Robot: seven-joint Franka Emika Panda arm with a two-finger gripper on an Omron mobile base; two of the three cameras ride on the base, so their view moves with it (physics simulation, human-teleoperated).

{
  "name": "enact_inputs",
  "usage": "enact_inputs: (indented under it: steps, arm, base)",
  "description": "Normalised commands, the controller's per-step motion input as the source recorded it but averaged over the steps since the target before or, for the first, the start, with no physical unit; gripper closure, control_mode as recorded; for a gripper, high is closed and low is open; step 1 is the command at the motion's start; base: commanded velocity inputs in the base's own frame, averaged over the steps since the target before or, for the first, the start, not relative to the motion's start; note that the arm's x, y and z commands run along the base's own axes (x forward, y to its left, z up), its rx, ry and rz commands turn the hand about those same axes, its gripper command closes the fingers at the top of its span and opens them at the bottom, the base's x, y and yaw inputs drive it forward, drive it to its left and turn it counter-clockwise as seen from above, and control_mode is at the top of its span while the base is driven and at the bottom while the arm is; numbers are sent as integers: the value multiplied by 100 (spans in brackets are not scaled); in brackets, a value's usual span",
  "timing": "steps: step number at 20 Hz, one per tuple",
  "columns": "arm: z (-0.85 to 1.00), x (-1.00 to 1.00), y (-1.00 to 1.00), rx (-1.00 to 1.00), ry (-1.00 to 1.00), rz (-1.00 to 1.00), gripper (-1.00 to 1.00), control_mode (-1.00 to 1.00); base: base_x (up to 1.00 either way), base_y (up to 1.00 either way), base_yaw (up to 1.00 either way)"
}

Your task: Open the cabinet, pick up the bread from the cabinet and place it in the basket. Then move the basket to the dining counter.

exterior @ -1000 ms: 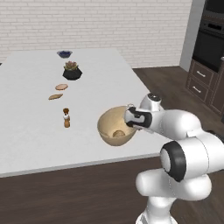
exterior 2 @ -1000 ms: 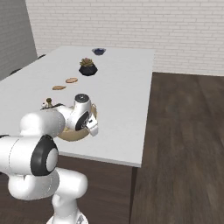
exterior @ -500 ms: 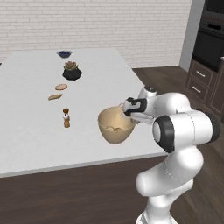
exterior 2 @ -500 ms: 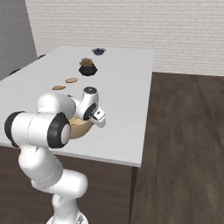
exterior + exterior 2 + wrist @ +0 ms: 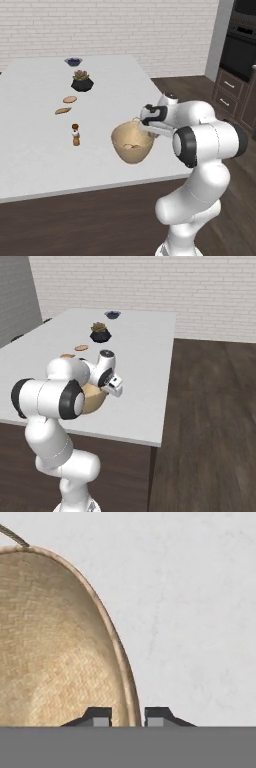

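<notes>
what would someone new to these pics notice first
Probably the tan basket near the front edge of the big white counter, with the white arm's gripper shut on its rim, one finger inside and one outside. Next, the row of small things running away from it: a little bottle, two flat tan discs, a dark potted plant and a small dark bowl at the far end.

The basket (image 5: 131, 144) is tan with a fine woven straw pattern inside and a thin grey cord handle. The desk (image 5: 35, 155) is plain white, faintly mottled. Two flat discs (image 5: 66, 105) are tan-orange. The small plant (image 5: 81, 81) has reddish-green leaves in a black pot. The far bowl (image 5: 73, 61) is dark blue. The brick wall (image 5: 100, 25) is white; the floor (image 5: 210, 421) is dark brown wood.
</notes>
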Motion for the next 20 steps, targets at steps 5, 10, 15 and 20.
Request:
enact_inputs:
  steps: [5, 10, 15, 20]
  arm:
    - [0, 1, 13, 0, 0, 5, -100, -100]
    - [0, 0, 1, 0, 0, 4, -100, -100]
    - [5, 0, 2, -3, 0, 0, -100, -100]
    - [57, -27, 0, -11, 0, 0, -100, -100]
  base:
    - [0, 0, 0]
    - [0, 0, 0]
    - [0, 0, 0]
    - [0, 0, 0]
